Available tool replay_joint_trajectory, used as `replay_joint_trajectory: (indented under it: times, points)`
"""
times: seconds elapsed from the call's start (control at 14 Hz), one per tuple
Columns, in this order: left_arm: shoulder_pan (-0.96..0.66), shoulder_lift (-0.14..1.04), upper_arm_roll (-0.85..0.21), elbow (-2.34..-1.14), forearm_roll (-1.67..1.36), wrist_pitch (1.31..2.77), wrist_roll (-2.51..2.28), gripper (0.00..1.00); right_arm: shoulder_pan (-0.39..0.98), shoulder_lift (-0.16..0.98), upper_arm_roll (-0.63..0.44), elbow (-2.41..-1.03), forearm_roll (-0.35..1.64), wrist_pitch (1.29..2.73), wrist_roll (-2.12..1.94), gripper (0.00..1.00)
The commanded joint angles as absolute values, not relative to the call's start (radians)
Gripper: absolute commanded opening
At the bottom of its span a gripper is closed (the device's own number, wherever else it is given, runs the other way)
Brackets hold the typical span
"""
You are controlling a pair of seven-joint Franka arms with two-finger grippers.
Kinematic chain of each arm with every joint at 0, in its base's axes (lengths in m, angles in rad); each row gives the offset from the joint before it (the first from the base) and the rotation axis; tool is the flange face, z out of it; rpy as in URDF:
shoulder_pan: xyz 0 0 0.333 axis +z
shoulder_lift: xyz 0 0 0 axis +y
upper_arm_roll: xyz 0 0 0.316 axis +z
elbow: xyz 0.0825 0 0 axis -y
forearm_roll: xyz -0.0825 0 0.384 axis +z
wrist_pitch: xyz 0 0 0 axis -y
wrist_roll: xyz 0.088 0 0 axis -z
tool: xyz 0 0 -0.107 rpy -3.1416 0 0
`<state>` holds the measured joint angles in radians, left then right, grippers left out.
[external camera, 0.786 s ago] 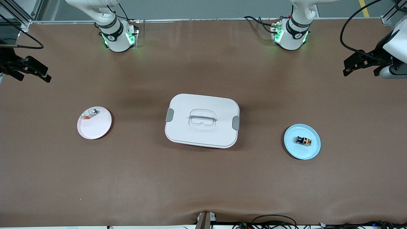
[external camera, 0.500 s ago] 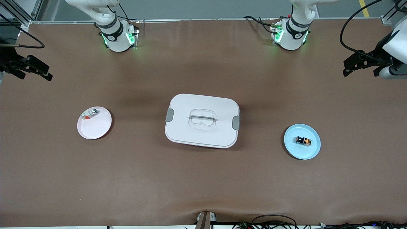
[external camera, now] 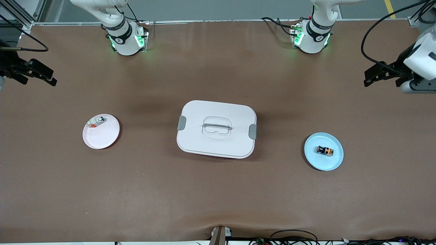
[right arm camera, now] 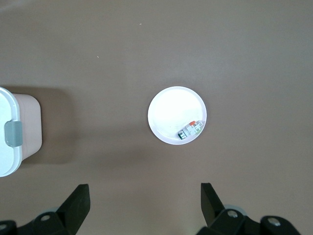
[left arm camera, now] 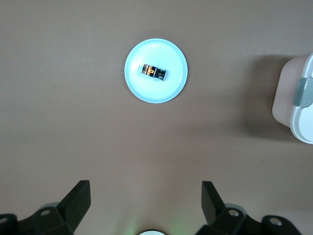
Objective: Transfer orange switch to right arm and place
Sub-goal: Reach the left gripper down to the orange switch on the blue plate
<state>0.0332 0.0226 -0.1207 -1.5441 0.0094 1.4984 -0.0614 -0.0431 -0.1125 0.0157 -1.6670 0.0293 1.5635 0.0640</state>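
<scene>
The orange switch (external camera: 324,150) lies on its side on a light blue plate (external camera: 332,163) toward the left arm's end of the table. In the left wrist view the orange switch (left arm camera: 154,72) and its blue plate (left arm camera: 159,93) show well away from the fingertips. My left gripper (external camera: 369,76) hangs open and empty over bare table at that end; the left gripper (left arm camera: 145,196) has only tabletop between its jaws. My right gripper (external camera: 37,76) hangs open and empty over the right arm's end of the table. In its own wrist view the right gripper (right arm camera: 144,196) is also over bare table.
A white lidded container (external camera: 216,129) with grey clips stands mid-table; its edge shows as the container (left arm camera: 298,98) and the container (right arm camera: 10,132) in the wrist views. A pale plate (external camera: 102,136) toward the right arm's end carries a small silver-and-red bit (external camera: 98,120), seen also as the plate (right arm camera: 168,112) with the bit (right arm camera: 190,129).
The left arm's wrist has dropped and swung a little, shifting its gripper slightly toward the table's middle. The right gripper has edged slightly inward. Nothing on the table has moved.
</scene>
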Motion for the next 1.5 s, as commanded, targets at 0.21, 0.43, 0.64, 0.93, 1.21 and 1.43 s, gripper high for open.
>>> replay_joint_trajectory:
  times: [0.21,0.43,0.64,0.93,1.21,1.43]
  points:
    - [0.034,0.098,-0.120,-1.616,0.008,1.678,-0.064,1.00,-0.057,-0.113,0.025,-1.657,0.043,1.555,0.057,1.00]
    - [0.035,0.101,-0.120,-1.782,0.009,1.898,-0.063,1.00,-0.057,-0.113,0.025,-1.657,0.044,1.555,0.058,1.00]
    - [0.037,0.141,-0.120,-1.891,0.029,2.081,-0.060,1.00,-0.057,-0.112,0.025,-1.658,0.044,1.557,0.061,1.00]
    - [0.032,0.244,-0.127,-1.959,0.153,2.277,-0.041,1.00,-0.057,-0.112,0.025,-1.661,0.044,1.552,0.064,1.00]
    - [0.034,0.345,-0.130,-1.965,0.155,2.382,-0.006,1.00,-0.057,-0.112,0.025,-1.664,0.044,1.543,0.064,1.00]
    - [0.044,0.402,-0.130,-1.963,0.153,2.439,0.044,1.00,-0.055,-0.112,0.026,-1.663,0.044,1.543,0.064,1.00]
